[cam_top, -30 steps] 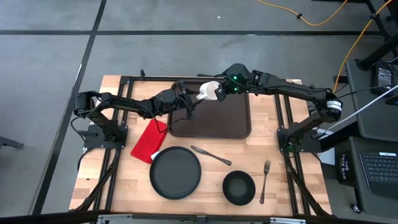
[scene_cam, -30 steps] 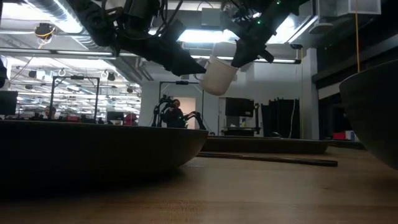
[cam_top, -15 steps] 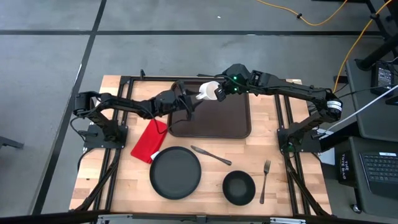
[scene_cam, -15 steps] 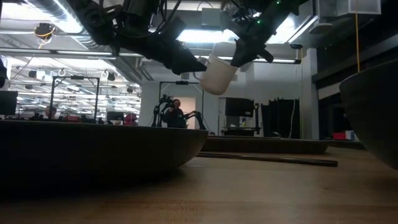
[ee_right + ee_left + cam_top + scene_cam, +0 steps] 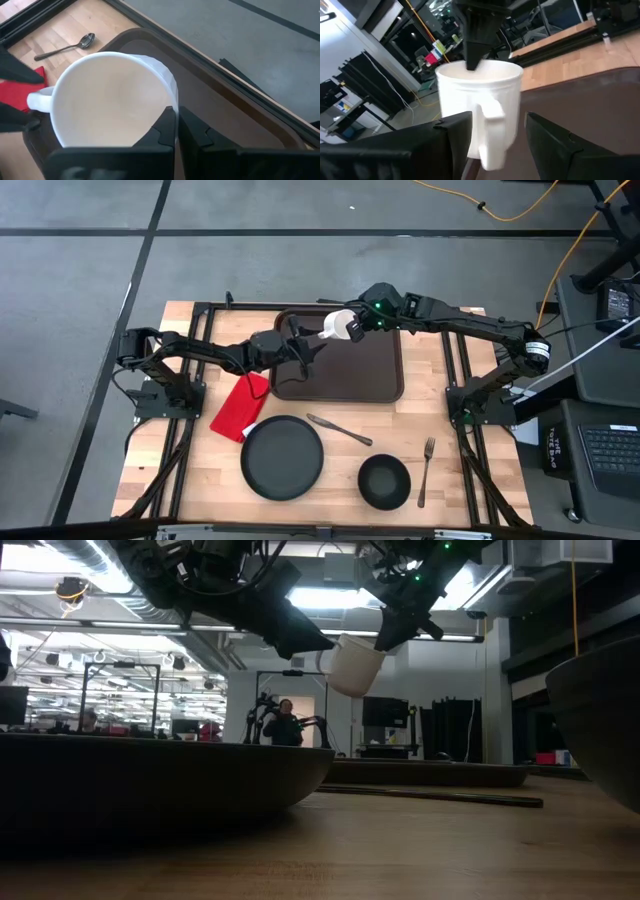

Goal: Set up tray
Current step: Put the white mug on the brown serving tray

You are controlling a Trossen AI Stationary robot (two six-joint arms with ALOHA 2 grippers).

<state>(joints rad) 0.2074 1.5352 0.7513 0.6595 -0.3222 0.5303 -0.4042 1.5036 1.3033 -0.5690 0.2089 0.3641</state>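
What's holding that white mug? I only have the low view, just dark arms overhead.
Observer: The right gripper is shut on the white mug, pinching its rim with one finger inside and one outside.
Operator: And the left one?
Observer: The left gripper is open, its fingers either side of the mug's handle, not closed on it.
Operator: Where over the table is this?
Observer: Over the back middle part of the tray, held in the air above it.
Operator: Anything on the tray yet?
Observer: Nothing in the high view; the plate, bowl, fork and red napkin are on the table.
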